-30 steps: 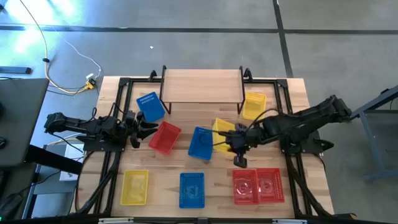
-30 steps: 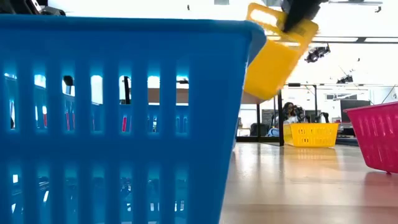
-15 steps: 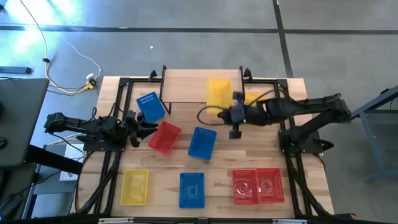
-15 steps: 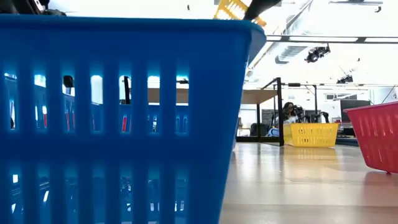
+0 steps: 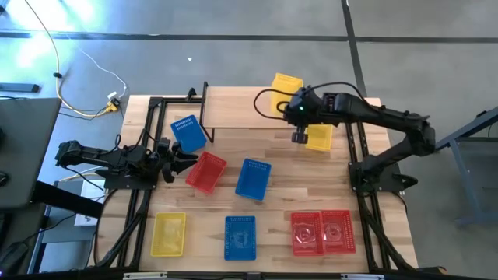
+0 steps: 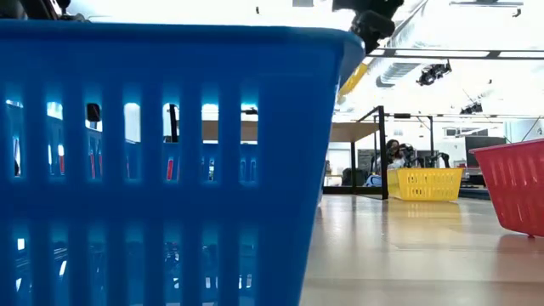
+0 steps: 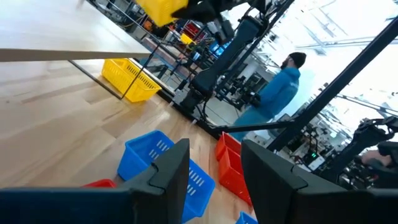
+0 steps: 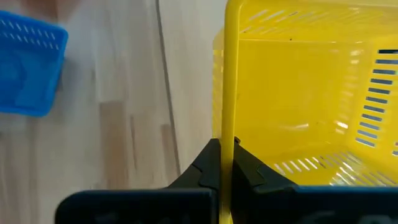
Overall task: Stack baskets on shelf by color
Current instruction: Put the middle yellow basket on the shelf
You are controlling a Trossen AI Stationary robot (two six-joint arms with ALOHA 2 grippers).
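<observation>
My right gripper (image 5: 299, 110) is over the right end of the light-wood shelf (image 5: 241, 107), shut on a yellow basket (image 5: 286, 85); the wrist view shows that basket (image 8: 311, 93) close up. A second yellow basket (image 5: 318, 135) stands on the table under the right arm. Also on the table are blue baskets (image 5: 188, 134) (image 5: 253, 178) (image 5: 240, 236), a red one (image 5: 205, 171), a third yellow one (image 5: 169, 233) and two red ones side by side (image 5: 322, 232). My left gripper (image 5: 184, 160) waits open at the table's left, beside the red basket. My right gripper pinches the yellow basket's upper rim (image 8: 227, 134), one finger inside the wall and one outside. The fingers point mostly downward, at a slant. The basket is lifted clear above the shelf's right end and shows tilted (image 6: 353, 76) in the low view.
The shelf's black legs and the black frame rails (image 5: 354, 132) stand along the table's far and side edges. In the low view a blue basket (image 6: 170, 153) fills the near foreground. A person (image 7: 273, 90) stands in the room beyond the table.
My right gripper has carried the yellow basket from over the middle of the table up and toward the far edge. The basket now hangs over the shelf's right end. The other baskets have kept their places.
</observation>
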